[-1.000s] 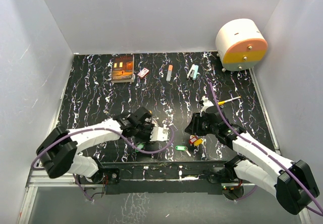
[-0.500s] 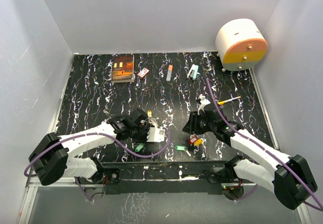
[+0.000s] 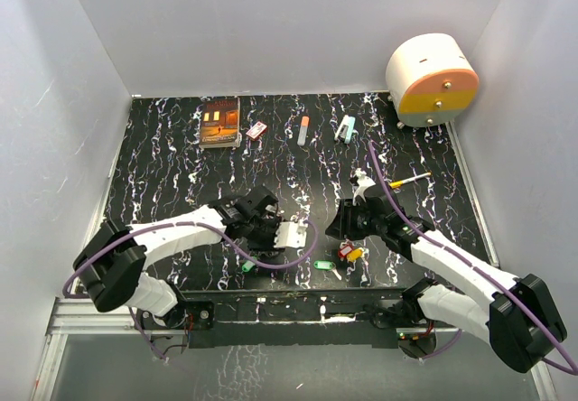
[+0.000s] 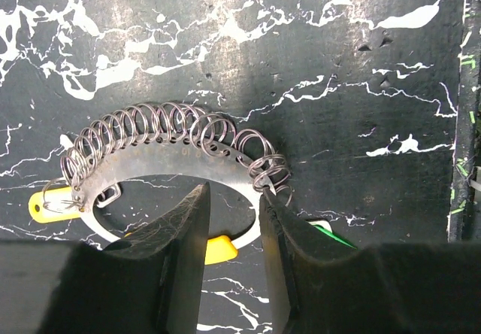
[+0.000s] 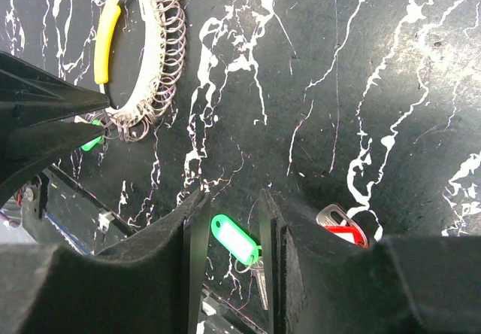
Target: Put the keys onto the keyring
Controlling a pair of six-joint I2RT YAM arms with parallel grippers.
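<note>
Left end effector [image 4: 233,195] part open over keyring [image 4: 161,150], shifted right since earlier; right end effector [image 5: 231,197] slightly spread, empty, unmoved.

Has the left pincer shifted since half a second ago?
Yes. The left pincer has moved right, closer to the green-tagged key, which stayed put.

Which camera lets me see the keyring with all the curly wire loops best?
The left wrist view: the keyring is close up there, with every silvery loop sharp. The right wrist view shows the whole keyring smaller, yellow arc included. In the top view it is tiny and mostly hidden by the left arm.
</note>
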